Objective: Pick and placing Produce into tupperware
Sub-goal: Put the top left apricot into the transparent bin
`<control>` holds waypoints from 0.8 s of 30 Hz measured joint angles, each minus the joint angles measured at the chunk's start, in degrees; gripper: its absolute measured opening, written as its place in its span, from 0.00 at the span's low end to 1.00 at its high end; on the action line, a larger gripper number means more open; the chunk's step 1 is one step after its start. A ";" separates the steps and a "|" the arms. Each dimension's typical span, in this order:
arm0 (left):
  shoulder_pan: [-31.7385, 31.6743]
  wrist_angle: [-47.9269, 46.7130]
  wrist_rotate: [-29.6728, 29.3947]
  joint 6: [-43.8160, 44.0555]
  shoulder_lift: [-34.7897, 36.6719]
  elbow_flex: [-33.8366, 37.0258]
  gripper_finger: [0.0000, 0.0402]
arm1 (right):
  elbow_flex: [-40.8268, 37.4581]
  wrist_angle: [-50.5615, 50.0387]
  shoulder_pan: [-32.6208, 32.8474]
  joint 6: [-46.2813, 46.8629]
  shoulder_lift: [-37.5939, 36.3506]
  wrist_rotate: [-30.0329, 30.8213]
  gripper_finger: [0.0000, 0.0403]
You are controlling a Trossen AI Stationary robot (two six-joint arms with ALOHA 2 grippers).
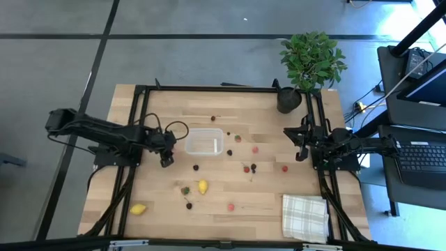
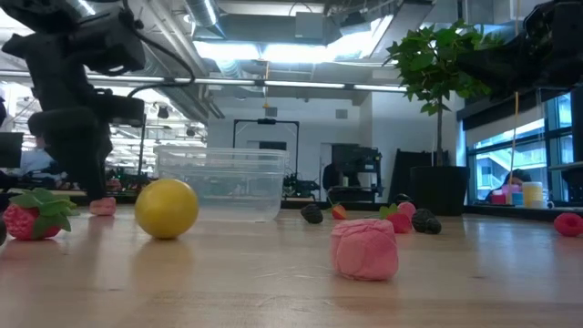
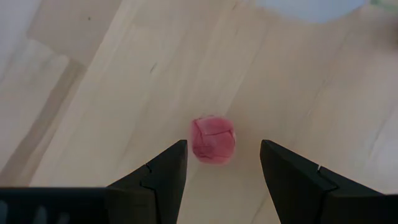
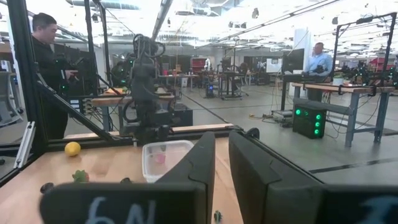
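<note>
Straddling a faceted pink ball [image 3: 213, 139], the left gripper [image 3: 222, 163] gapes over pale wood.

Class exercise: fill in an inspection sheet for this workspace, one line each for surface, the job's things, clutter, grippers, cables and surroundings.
Surface: wooden table, black frame around it.
Job's things: clear tupperware, nothing seen in it; small red and dark pieces scattered; two yellow lemons; pink berry by the left gripper.
Clutter: checked cloth at a corner; potted plant at the table's edge.
Grippers: left gripper open, straddling the pink berry; right gripper slightly open, at the table's right side.
Cables: looped cable on the left arm.
Surroundings: people and workbenches beyond.
</note>
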State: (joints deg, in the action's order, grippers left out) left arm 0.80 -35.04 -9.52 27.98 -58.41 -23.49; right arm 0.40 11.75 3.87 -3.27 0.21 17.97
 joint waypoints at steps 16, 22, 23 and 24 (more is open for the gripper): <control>0.00 3.07 -0.02 -3.07 -6.55 0.00 0.48 | 0.00 -0.46 0.01 0.02 0.00 -0.01 0.13; 0.04 3.36 -0.61 -3.08 -7.93 -0.17 0.48 | 0.00 -0.48 0.01 0.02 0.00 0.01 0.13; 0.04 3.40 -0.83 -3.09 -7.93 -0.17 0.48 | 0.00 -0.48 0.00 0.00 0.00 0.00 0.13; 0.04 3.52 -1.00 -3.10 -7.95 -0.15 0.48 | 0.00 -0.48 0.01 0.00 0.00 0.01 0.13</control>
State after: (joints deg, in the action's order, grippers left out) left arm 0.84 -31.52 -10.52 24.88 -66.37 -23.64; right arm 0.40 11.27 3.87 -3.27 0.21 17.97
